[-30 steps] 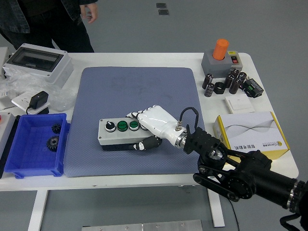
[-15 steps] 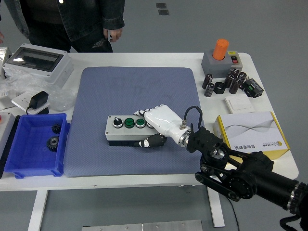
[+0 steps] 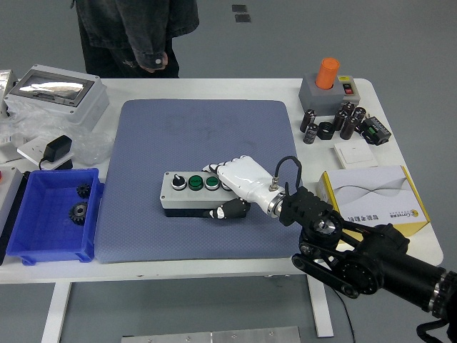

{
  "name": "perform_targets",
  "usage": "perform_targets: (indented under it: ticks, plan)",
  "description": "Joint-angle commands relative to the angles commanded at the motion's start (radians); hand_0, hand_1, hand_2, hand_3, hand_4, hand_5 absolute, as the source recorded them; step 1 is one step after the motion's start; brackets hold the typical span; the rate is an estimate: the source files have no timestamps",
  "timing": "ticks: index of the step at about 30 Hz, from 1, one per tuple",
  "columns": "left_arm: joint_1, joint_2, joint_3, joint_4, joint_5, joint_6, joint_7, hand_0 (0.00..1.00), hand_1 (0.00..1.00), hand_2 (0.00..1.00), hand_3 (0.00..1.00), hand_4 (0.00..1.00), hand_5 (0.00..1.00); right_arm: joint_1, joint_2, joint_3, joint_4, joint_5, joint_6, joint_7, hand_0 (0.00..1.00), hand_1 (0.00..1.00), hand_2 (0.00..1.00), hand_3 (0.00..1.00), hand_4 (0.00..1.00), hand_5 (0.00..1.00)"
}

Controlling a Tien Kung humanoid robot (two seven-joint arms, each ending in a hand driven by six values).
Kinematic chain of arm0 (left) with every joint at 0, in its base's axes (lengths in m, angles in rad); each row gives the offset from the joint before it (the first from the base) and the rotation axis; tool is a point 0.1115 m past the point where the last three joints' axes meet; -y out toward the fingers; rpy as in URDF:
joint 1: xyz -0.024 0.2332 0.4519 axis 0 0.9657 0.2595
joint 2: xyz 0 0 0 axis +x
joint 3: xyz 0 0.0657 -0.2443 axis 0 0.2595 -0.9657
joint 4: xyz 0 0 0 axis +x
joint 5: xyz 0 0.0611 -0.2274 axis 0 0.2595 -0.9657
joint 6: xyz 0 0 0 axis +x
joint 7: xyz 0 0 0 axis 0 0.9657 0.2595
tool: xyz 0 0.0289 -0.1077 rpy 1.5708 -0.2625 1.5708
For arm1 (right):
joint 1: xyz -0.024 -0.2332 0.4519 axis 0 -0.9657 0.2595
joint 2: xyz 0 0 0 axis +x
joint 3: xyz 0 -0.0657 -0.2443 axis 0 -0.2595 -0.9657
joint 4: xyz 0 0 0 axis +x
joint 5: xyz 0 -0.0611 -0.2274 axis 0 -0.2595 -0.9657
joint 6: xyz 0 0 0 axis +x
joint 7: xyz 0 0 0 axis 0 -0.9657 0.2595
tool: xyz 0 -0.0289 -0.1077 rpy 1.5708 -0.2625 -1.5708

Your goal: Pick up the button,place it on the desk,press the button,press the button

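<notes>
The button box [image 3: 187,191] is a grey box with a black knob and two green buttons on top. It lies on the blue-grey mat [image 3: 200,143], near its front. My right hand [image 3: 227,191], white with black fingertips, is shut on the box's right end, fingers over the top and thumb at the front side. The right arm comes in from the lower right. The left arm is out of view.
A blue bin [image 3: 50,214] with gears stands at the left. A grey enclosure [image 3: 50,89] and a black adapter [image 3: 56,148] are at the back left. An orange-topped switch [image 3: 328,78], capacitors [image 3: 343,118] and a yellow-white box [image 3: 371,196] are at the right. A person [image 3: 136,28] stands behind the table.
My right hand has moved the button box to the right and down onto the mat. The person behind the table has shifted to the right.
</notes>
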Motion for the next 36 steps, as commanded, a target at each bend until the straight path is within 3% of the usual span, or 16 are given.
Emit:
perform_targets:
  ticks: [3, 4, 9, 10, 15, 16, 21, 22, 36]
  plan:
    - [0.000, 0.000, 0.000, 0.000, 0.000, 0.000, 0.000, 0.664, 0.623, 0.629, 0.762, 0.943, 0.664, -0.001, -0.001, 0.002, 0.001, 0.000, 0.004, 0.000, 0.168, 0.497, 0.590, 0.679, 0.599, 0.112]
    - [0.000, 0.000, 0.000, 0.000, 0.000, 0.000, 0.000, 0.664, 0.623, 0.629, 0.761, 0.944, 0.663, -0.001, -0.001, 0.003, 0.002, 0.000, 0.005, 0.001, 0.204, 0.582, 0.660, 0.713, 0.666, 0.130]
    - [0.000, 0.000, -0.001, 0.000, 0.002, -0.001, 0.000, 0.664, 0.623, 0.629, 0.761, 0.944, 0.663, -0.002, -0.003, 0.008, 0.004, -0.003, 0.005, 0.002, 0.204, 0.582, 0.660, 0.713, 0.666, 0.130]
    - [0.000, 0.000, -0.001, 0.000, 0.002, -0.001, -0.001, 0.664, 0.622, 0.629, 0.760, 0.943, 0.661, -0.002, -0.004, 0.009, 0.005, -0.003, 0.005, 0.003, 0.620, 0.737, 0.766, 0.825, 0.817, 0.285]
    - [0.000, 0.000, -0.001, 0.000, 0.002, -0.002, 0.000, 0.664, 0.622, 0.629, 0.760, 0.943, 0.661, -0.003, -0.007, 0.009, 0.007, -0.003, 0.006, 0.003, 0.620, 0.737, 0.766, 0.825, 0.817, 0.285]
    - [0.000, 0.000, 0.000, 0.000, 0.002, -0.004, 0.001, 0.664, 0.622, 0.627, 0.761, 0.943, 0.660, -0.004, -0.007, 0.008, 0.007, -0.003, 0.007, 0.002, 0.726, 0.772, 0.796, 0.852, 0.854, 0.317]
    - [0.001, -0.001, 0.004, -0.001, -0.002, -0.019, 0.016, 0.664, 0.622, 0.627, 0.761, 0.943, 0.660, -0.007, -0.008, 0.010, 0.009, -0.006, 0.007, 0.004, 0.726, 0.772, 0.796, 0.852, 0.854, 0.317]
    - [0.001, -0.001, 0.005, -0.001, -0.002, -0.021, 0.018, 0.664, 0.623, 0.626, 0.760, 0.943, 0.659, -0.007, -0.009, 0.012, 0.011, -0.008, 0.007, 0.005, 0.752, 0.791, 0.817, 0.886, 0.941, 0.411]
    - [0.002, -0.002, 0.008, -0.002, -0.001, -0.055, 0.045, 0.666, 0.624, 0.624, 0.756, 0.941, 0.654, -0.016, -0.052, 0.035, 0.102, -0.021, 0.060, 0.004, 0.769, 0.823, 0.852, 0.936, 0.980, 0.452]
